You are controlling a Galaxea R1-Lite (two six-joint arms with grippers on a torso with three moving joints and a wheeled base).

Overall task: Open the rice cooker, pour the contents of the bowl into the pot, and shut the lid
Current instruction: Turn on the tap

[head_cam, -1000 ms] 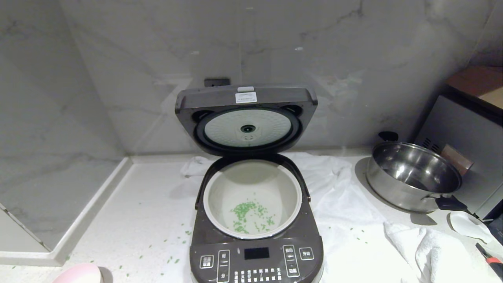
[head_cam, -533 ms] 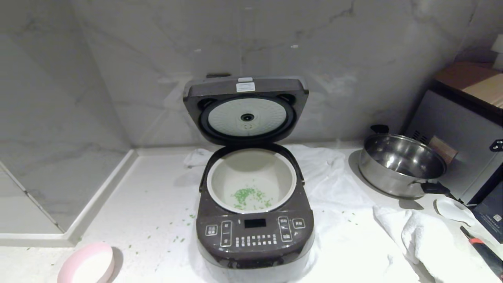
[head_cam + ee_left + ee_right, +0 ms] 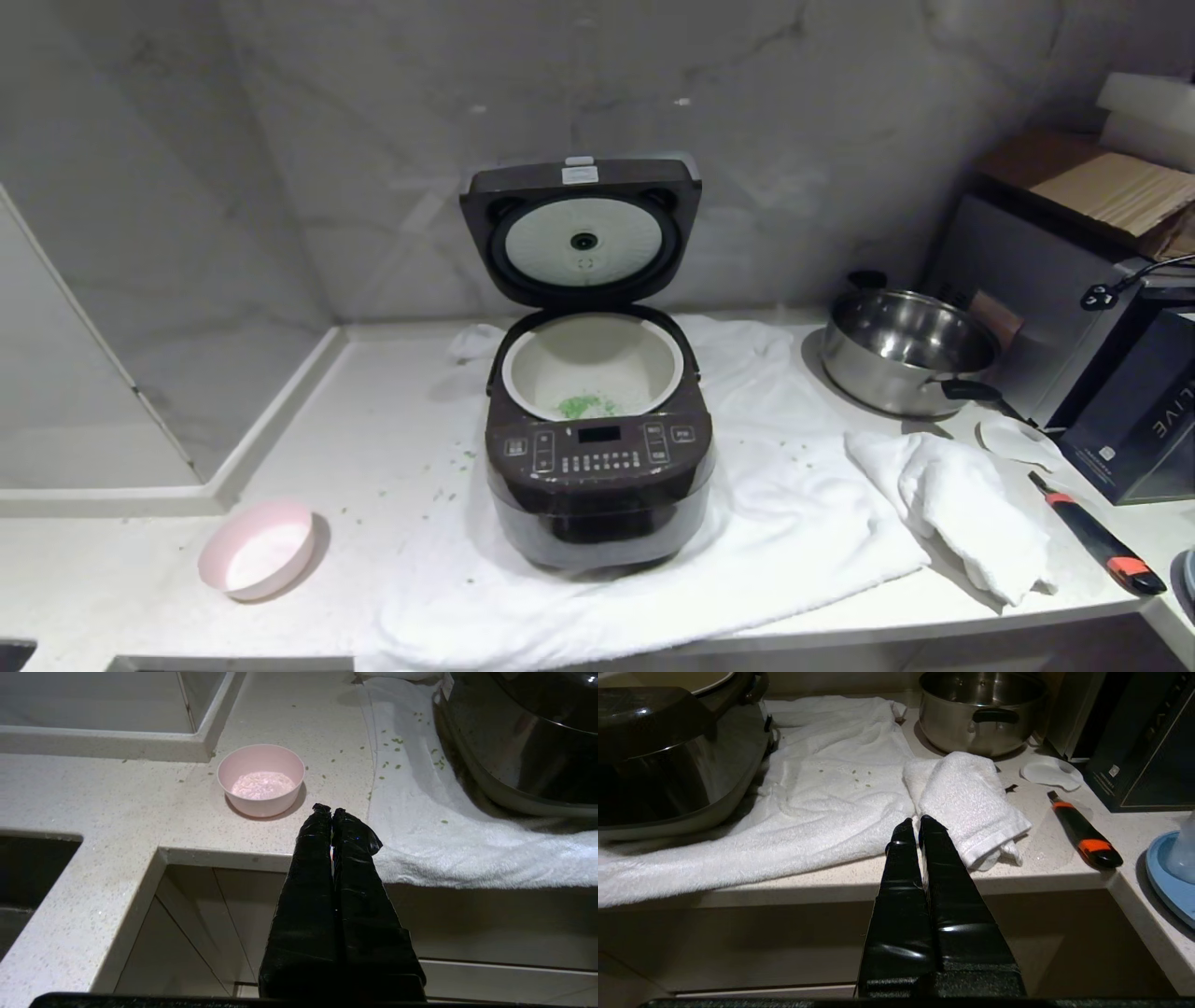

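Note:
The dark rice cooker [image 3: 597, 476] stands on a white towel [image 3: 794, 523] with its lid [image 3: 581, 229] swung up and back. The cream pot [image 3: 594, 364] inside holds green bits on its bottom. A pale pink bowl [image 3: 258, 547] rests on the counter to the cooker's left, with whitish contents; the left wrist view shows the bowl [image 3: 260, 779] too. My left gripper [image 3: 329, 809] hangs shut and empty before the counter edge, short of the bowl. My right gripper [image 3: 916, 822] is shut and empty in front of the counter, near a folded towel [image 3: 969, 798]. Neither arm shows in the head view.
A steel pan [image 3: 904, 350] with black handles sits at the right, beside a grey appliance [image 3: 1036, 308] and a dark box [image 3: 1134, 415]. A folded white cloth [image 3: 962, 509], a white spoon rest [image 3: 1013, 439] and an orange-black knife [image 3: 1097, 541] lie near the right edge. Green bits dot the counter.
The whole scene has shrunk and shifted: the camera has backed away from the counter, bringing the bowl, the counter's front edge and the items at right into view. Nothing on the counter moved.

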